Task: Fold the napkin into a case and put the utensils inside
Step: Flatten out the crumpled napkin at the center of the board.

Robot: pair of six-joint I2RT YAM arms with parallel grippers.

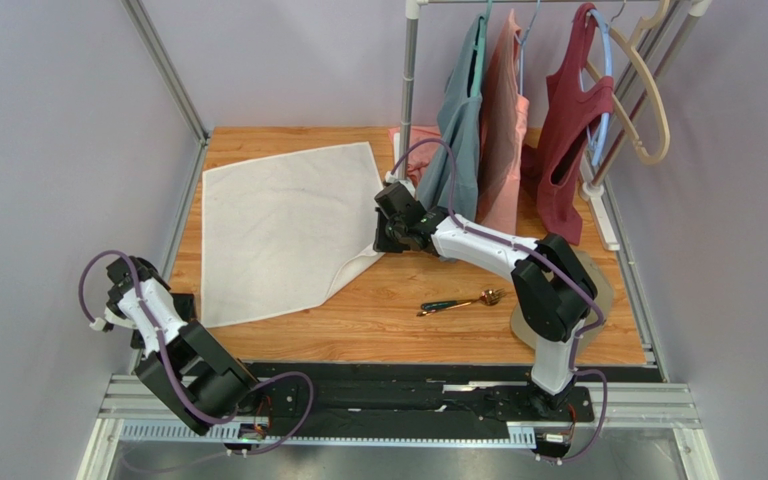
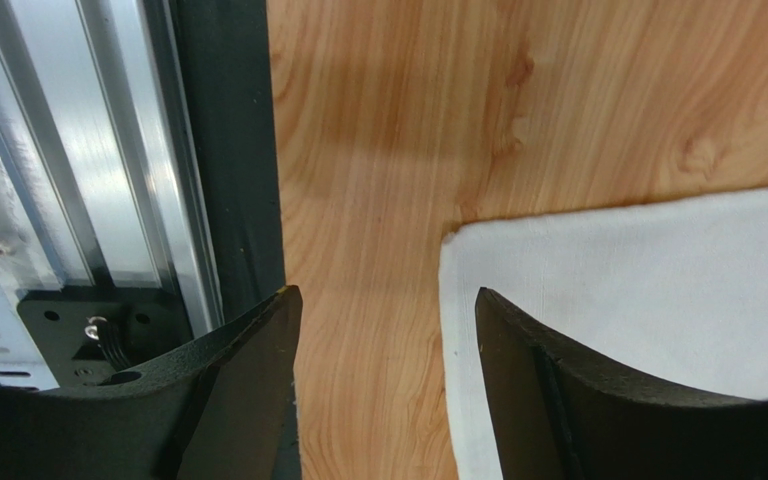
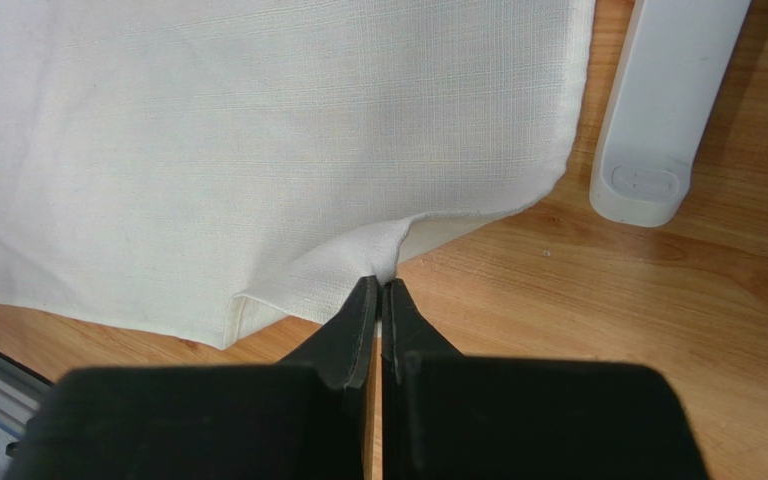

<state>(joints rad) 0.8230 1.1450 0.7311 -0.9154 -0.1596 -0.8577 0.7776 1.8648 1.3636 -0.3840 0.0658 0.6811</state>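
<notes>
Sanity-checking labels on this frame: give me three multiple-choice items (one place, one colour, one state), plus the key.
1. Where on the table do the utensils lie?
A. At the far left corner
B. On bare wood, right of the napkin
C. On top of the napkin

2. What colour is the napkin?
A. Maroon
B. Teal
C. Off-white

3. How do the right jaws stand?
A. Shut on the napkin's edge
B. Wide open over bare wood
C. Shut on a utensil

Key:
1 B: the top view shows them on wood, apart from the cloth.
2 C: the cloth is pale in every view.
3 A: the right wrist view shows them closed, with the lifted edge pinched between them.
</notes>
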